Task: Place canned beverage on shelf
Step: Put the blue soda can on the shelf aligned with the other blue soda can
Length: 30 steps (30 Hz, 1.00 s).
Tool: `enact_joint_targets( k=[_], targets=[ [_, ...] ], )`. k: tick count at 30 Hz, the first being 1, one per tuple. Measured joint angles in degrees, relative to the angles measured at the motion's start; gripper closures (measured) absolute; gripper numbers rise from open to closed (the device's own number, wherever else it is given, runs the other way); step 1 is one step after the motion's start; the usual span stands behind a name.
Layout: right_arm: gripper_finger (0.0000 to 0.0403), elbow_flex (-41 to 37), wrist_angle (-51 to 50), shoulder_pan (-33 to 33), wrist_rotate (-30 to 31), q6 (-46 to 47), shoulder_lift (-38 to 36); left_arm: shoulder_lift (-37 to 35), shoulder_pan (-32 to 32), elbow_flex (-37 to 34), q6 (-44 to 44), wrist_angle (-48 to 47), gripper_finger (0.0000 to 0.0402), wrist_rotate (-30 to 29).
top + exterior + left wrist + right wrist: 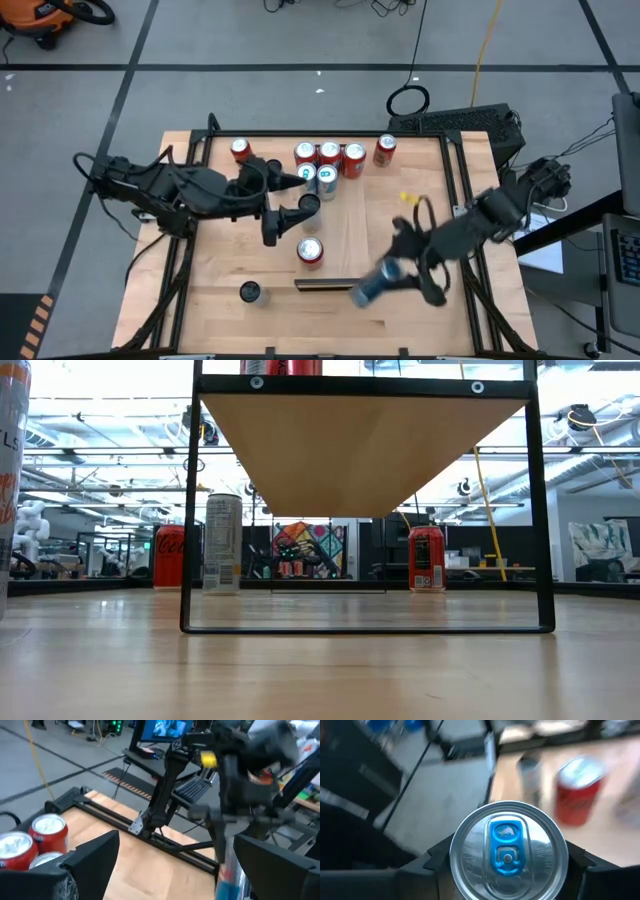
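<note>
Overhead, table-level, two wrist views

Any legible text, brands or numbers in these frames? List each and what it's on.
"LS": partial letters on the tall silver can at the low view's left edge.
White script logo on the red can: "Coca".
Printed panel on the pale can: too small.
Label on the other red can: too small.

Eleven cans are counted in the high view: six red cans [329,153], four silver cans [308,174] and one blue can [372,285]. One shelf [365,445], one bench [345,245] and two dark arms [150,180] are also seen.
</note>
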Motion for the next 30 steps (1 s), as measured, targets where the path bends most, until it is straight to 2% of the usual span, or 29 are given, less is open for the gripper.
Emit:
enact_joint_targets(
  k=[6,17,24,30],
  targets=[
    [0.0188,5.0,0.2,-6.3,5.0,0.1,0.0,1.0,0.0,0.0,4.7,0.9,0.0006,0.9],
    [0.0188,6.7,5.8,-13.8,5.0,0.1,0.0,2.0,1.0,0.0,10.8,5.3,0.0006,7.8],
    [0.0188,6.8,8.3,-17.6,4.8,0.1,-0.4,2.4,1.3,-0.1,11.7,5.0,0.0006,7.3],
    [0.0188,6.8,8.4,-20.8,4.6,2.5,-1.0,2.3,1.2,-0.1,15.7,4.9,0.0006,2.5]
  ],
)
